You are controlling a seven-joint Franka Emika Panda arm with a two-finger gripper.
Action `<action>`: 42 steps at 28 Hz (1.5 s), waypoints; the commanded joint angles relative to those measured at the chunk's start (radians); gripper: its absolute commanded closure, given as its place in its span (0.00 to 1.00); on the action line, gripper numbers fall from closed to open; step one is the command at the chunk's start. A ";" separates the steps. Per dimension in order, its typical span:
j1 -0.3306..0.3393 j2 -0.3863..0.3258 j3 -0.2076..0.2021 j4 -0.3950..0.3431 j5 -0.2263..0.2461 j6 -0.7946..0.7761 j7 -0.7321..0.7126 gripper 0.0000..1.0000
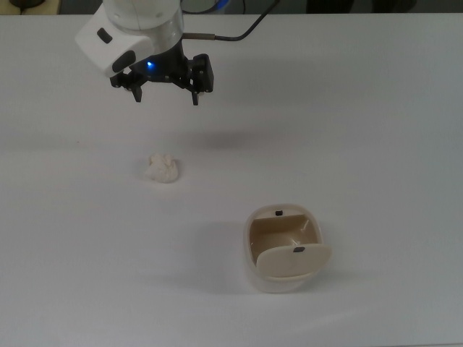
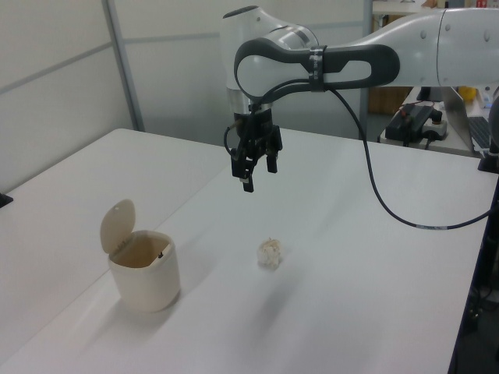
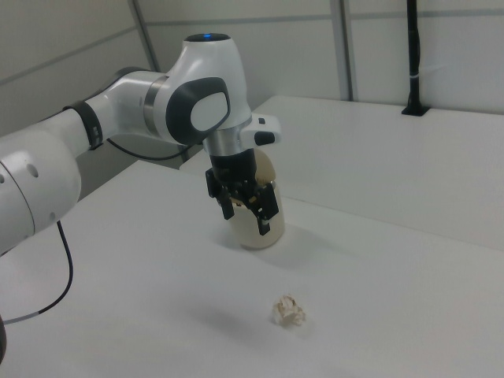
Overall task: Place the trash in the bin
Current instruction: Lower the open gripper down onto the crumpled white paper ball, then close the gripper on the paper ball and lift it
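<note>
Gripper hangs in the air above the white table, fingers spread wide, holding nothing. The trash, a lumpy white wad, lies on the table below the gripper and a bit toward the bottom of the top view, well apart from it and not touched. The bin stands further on past the wad, toward the top view's lower right, its swing flap tipped up so the beige inside is open. Step in hand looks like the approach to pick up the wad; nothing is done of the task yet. To do it well: centre the open fingers over the wad, come straight down until the tips are just off the table, close across the wad's bulk so it doesn't squirt out, then lift clear before carrying it to the bin's opening, not onto the flap. No brand, label or readable writing anywhere; only small dark marks on the bin's rim and flap.
</note>
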 commanded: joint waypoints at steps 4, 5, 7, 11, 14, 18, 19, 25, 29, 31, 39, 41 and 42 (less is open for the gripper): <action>0.002 -0.021 -0.018 -0.023 0.008 0.057 -0.016 0.00; 0.004 -0.021 -0.018 -0.032 0.008 0.063 -0.016 0.00; 0.002 -0.021 -0.018 -0.058 0.006 0.077 -0.022 0.00; 0.002 -0.013 -0.018 -0.104 -0.014 0.111 -0.024 0.00; 0.002 -0.010 -0.018 -0.139 -0.028 0.140 -0.024 0.00; 0.002 -0.005 -0.018 -0.194 -0.058 0.203 -0.024 0.00; 0.002 -0.004 -0.018 -0.202 -0.063 0.216 -0.024 0.00; -0.005 0.047 -0.021 -0.219 -0.115 0.272 -0.024 0.00; -0.010 0.080 -0.022 -0.233 -0.152 0.308 -0.024 0.00; -0.010 0.088 -0.024 -0.248 -0.167 0.331 -0.024 0.00; -0.005 0.122 -0.037 -0.313 -0.212 0.440 -0.013 0.00; 0.002 0.136 -0.037 -0.314 -0.221 0.447 -0.013 0.00; 0.004 0.139 -0.037 -0.314 -0.224 0.448 -0.013 0.00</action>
